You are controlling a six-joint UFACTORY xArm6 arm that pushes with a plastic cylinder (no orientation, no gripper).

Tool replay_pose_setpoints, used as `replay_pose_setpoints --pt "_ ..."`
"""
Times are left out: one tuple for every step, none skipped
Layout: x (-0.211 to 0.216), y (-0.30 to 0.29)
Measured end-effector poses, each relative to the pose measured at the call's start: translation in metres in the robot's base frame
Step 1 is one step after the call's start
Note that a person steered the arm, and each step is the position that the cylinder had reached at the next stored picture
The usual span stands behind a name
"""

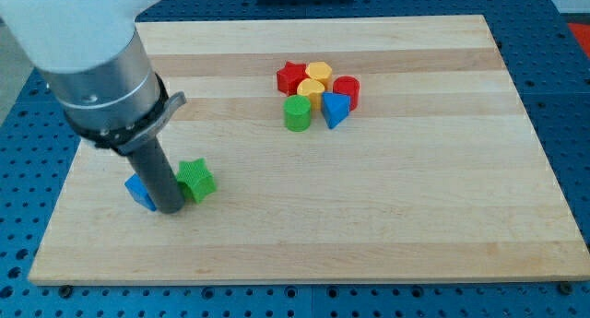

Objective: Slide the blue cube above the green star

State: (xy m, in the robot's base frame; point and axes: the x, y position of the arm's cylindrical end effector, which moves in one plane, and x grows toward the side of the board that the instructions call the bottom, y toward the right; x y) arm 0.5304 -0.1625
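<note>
The blue cube [139,191] lies near the board's left edge, partly hidden behind my rod. The green star [195,181] lies just to the view's right of it, about level with it. My tip [171,208] rests on the board between the two blocks, touching or nearly touching the cube's right side and close to the star's left side. The rod and the arm's grey body rise toward the view's top left and hide part of the cube.
A cluster of blocks sits at the upper middle: a red star [292,76], two yellow blocks [318,72] [312,90], a red cylinder [347,90], a green cylinder [297,113] and a blue triangular block [336,109]. The wooden board [369,217] ends at its left edge [64,184].
</note>
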Motion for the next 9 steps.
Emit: replay_pose_setpoints --pt "-0.008 -0.004" --pt "0.01 -0.026" --pt "0.014 -0.068" --pt "0.012 -0.086" --pt "-0.004 -0.077" --pt "-0.027 -0.055" --pt "-0.051 -0.042" --pt "-0.054 -0.052" --pt "-0.056 -0.07"
